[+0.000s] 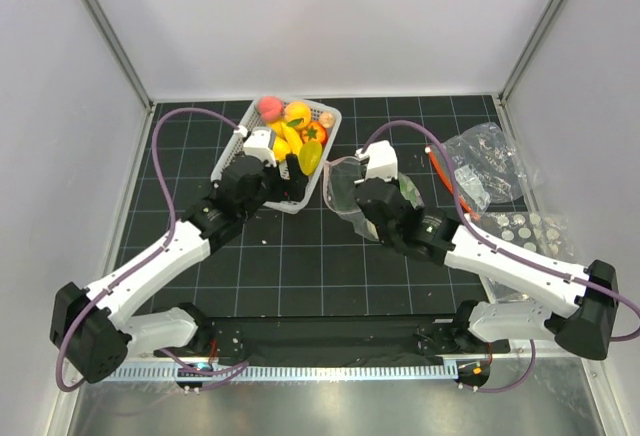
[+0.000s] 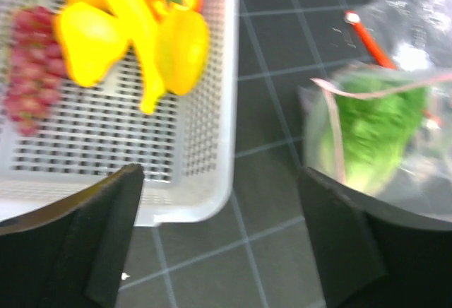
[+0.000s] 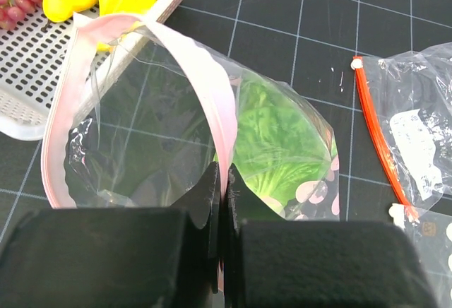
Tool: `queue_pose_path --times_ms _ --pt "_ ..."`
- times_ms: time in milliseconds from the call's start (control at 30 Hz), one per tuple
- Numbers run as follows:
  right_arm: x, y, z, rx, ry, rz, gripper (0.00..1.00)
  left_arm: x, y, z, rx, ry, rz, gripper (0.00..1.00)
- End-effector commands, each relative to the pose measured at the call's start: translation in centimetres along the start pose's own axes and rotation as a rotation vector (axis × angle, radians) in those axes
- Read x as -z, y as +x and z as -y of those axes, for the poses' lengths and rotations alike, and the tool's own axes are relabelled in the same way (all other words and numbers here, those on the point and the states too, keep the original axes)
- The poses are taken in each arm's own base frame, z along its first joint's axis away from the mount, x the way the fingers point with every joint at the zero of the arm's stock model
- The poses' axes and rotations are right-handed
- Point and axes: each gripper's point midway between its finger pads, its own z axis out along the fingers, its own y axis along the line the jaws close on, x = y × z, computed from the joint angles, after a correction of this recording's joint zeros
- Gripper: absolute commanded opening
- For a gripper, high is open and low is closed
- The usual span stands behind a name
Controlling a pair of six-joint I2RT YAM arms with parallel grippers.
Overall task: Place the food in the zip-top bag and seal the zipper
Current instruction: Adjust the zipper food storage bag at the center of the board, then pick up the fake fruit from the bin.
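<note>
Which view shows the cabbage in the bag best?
Right wrist: the cabbage shows sharp through the zip-top bag. Left wrist shows it blurred at the right edge; the top view barely shows it beside the right arm.

Green cabbage [image 3: 279, 142], pale-dotted clear bag [image 3: 141, 131] with pink zipper [image 3: 212, 89], white basket [image 2: 106, 131], black gridded mat [image 3: 282, 25].

A robot lab cell — plain white panels [image 1: 330, 16] on metal framing [image 1: 108, 31] close around the black gridded mat [image 1: 300, 276].
</note>
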Motion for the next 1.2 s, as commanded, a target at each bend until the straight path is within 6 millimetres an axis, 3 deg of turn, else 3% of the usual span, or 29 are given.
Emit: queue_pose_path --times_ms 0,100,233,300,333,367,433,467,500,567,600,667,733,900,1100,1133,1167 --pt "0.3 -2.1 0.5 -0.092 0.021 0.090 0.01 -0.3 -1.4 -3.5 -0.054 -0.186 0.074 0.96" --pt "0.1 -2.0 1.6 -0.107 0.090 0.116 0.01 -1.8 -1.3 -5.0 -0.054 -0.247 0.069 0.98" --pt "0.0 -1.8 2.7 -0.159 0.150 0.146 0.01 -6.3 -0.8 -6.7 0.007 -0.295 -0.008 0.98" --pt "0.1 -1.8 2.7 -0.169 0.147 0.150 0.01 -7.6 -1.3 -7.2 0.009 -0.324 -0.005 0.99" --pt "0.4 -2.1 2.8 -0.180 0.137 0.157 0.01 -8.2 -2.7 -7.3 0.027 -0.335 0.023 0.99" --pt "0.4 -2.0 2.8 -0.184 0.134 0.160 0.01 -9.4 -2.0 -7.8 0.031 -0.351 0.002 0.99" --pt "0.4 -2.0 2.9 -0.193 0.129 0.170 0.01 -10.7 -3.8 -7.9 0.059 -0.350 0.043 0.99" --pt "0.5 -2.0 2.9 -0.201 0.122 0.177 0.01 -11.9 -3.0 -8.4 0.064 -0.362 0.024 0.99" --pt "0.6 -2.0 2.9 -0.202 0.118 0.180 0.01 -12.6 -4.4 -8.6 0.082 -0.356 0.058 0.97" --pt "0.5 -2.0 2.7 -0.202 0.111 0.178 0.01 -14.6 -3.8 -9.2 0.069 -0.357 0.046 0.95" --pt "0.5 -2.0 2.7 -0.203 0.109 0.179 0.01 -15.4 -4.9 -9.4 0.073 -0.350 0.081 0.92" --pt "0.5 -1.9 2.6 -0.203 0.103 0.176 0.01 -17.2 -4.2 -10.0 0.037 -0.336 0.068 0.86" --pt "0.5 -2.0 2.5 -0.207 0.100 0.176 0.01 -18.4 -5.4 -10.3 0.040 -0.331 0.096 0.81" --pt "0.3 -1.8 2.0 -0.206 0.084 0.170 0.01 -22.7 -4.5 -11.5 0.068 -0.296 0.067 0.69" --pt "0.2 -1.8 1.7 -0.202 0.072 0.163 0.01 -25.7 -5.1 -11.5 0.053 -0.276 0.088 0.66" --pt "0.2 -1.7 1.7 -0.199 0.072 0.162 0.01 -26.4 -4.1 -11.8 0.053 -0.282 0.067 0.66" --pt "0.2 -1.8 1.7 -0.198 0.069 0.162 0.01 -26.6 -3.8 -11.9 0.051 -0.285 0.052 0.59"
